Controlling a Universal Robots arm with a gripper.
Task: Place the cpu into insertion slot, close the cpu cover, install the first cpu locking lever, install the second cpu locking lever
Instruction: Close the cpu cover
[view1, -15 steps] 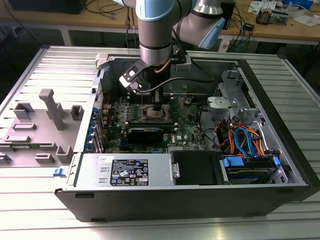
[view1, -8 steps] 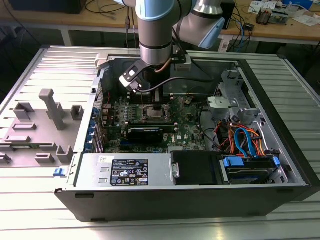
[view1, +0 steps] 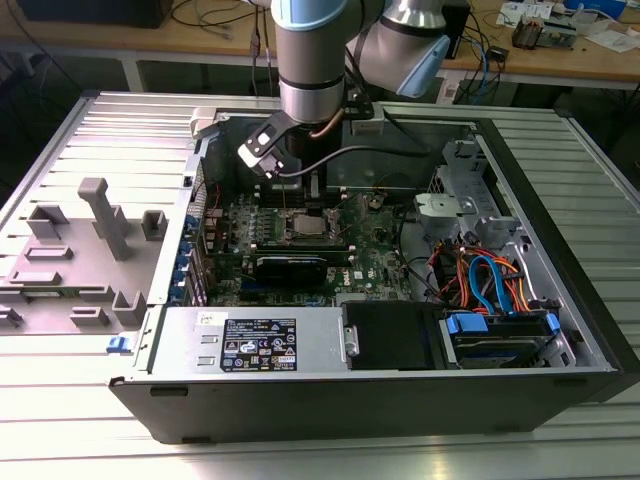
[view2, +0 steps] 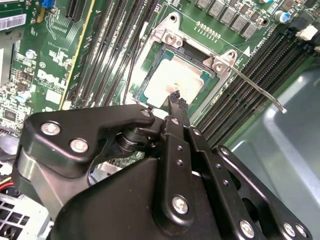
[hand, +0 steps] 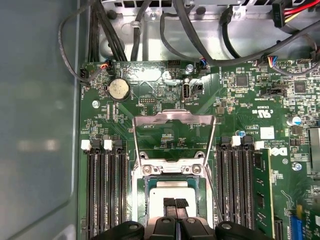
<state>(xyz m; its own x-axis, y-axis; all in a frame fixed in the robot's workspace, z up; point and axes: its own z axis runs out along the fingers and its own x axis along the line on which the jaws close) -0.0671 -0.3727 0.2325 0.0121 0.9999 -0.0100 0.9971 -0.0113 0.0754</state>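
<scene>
Fingers (hand: 169, 205) pressed together, nothing between them, tips over middle of chip (hand: 159, 192); contact with its top unclear. Chip lies flat inside socket (hand: 170, 169), silver face up, also seen in second wrist view (view2: 172, 75). Cover (hand: 172, 119) open, swung up off socket on its hinge. Thin lever (view2: 255, 86) unlatched, sticking out over memory slots (hand: 105, 190). In exterior view, arm (view1: 312, 60) reaches down into open computer case (view1: 300, 405) lying on ribbed metal tabletop (view1: 80, 430).
</scene>
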